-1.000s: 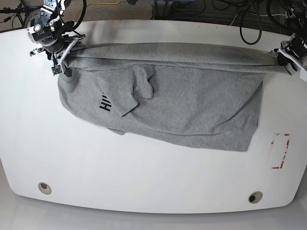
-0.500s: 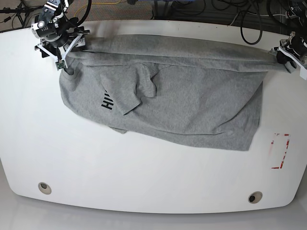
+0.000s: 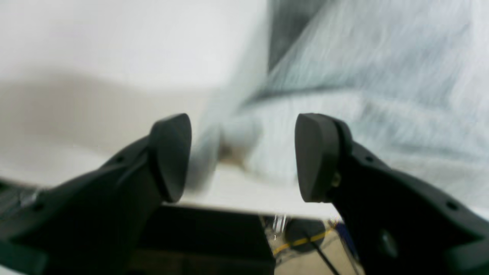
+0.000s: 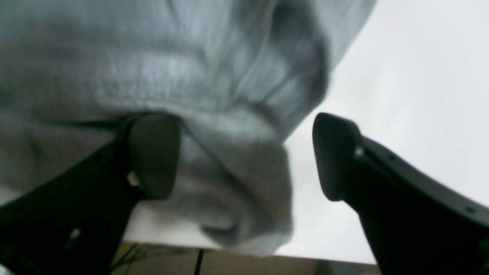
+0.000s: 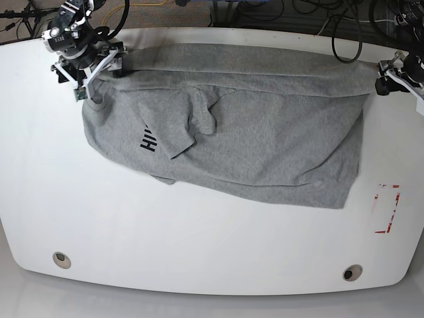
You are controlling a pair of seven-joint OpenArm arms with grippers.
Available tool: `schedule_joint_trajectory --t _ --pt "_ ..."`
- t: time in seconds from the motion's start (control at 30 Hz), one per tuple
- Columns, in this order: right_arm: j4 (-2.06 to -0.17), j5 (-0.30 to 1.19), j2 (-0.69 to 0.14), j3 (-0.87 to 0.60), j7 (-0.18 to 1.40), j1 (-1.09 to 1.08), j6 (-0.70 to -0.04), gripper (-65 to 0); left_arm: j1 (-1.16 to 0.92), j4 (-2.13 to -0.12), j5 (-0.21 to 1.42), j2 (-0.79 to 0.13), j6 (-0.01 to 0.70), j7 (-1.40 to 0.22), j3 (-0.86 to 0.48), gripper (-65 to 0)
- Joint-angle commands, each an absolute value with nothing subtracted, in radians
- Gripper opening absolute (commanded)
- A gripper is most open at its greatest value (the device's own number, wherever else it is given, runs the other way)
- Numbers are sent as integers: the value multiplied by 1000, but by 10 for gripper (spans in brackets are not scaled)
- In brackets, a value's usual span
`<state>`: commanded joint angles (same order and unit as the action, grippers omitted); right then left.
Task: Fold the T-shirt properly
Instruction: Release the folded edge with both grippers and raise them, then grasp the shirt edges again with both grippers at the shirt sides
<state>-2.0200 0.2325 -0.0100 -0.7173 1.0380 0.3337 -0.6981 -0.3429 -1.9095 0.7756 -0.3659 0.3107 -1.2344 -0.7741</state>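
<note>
The light grey T-shirt [image 5: 265,126] lies spread across the far half of the white table [image 5: 199,245]. Its far edge is doubled over, and black lettering [image 5: 147,140] shows on a turned-up flap at the left. My right gripper [image 5: 99,66] sits at the shirt's far left corner. In the right wrist view it [image 4: 244,156] is open, with bunched T-shirt [image 4: 229,172] lying loose between the fingers. My left gripper [image 5: 383,78] is at the far right corner. In the blurred left wrist view it [image 3: 242,158] is open, with the T-shirt [image 3: 382,76] corner just beyond the gap.
A red-edged rectangle [image 5: 387,209] is marked on the table at the right. Two round holes [image 5: 61,259] [image 5: 352,272] sit near the front edge. Cables [image 5: 344,33] lie on the floor behind the table. The table's far edge is right under both grippers.
Both arms have drawn the shirt's doubled far edge further toward the back of the table. The rest of the shirt has hardly shifted.
</note>
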Motion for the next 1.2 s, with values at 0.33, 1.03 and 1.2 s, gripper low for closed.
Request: schedule_joint_trajectory --t 0.33,1.03,1.2 --pt "-1954 154 -24 -754 1038 163 -698 -133 -199 -1908 771 -386 309 -1290 -771 -246" --pt "-1690 48 -71 -756 1032 -104 -698 -133 -62 -1899 654 -384 308 -1259 -680 -247" --pt "-1592 48 -90 -754 981 -156 -698 -133 -58 -1899 602 -384 309 -1242 -641 -247"
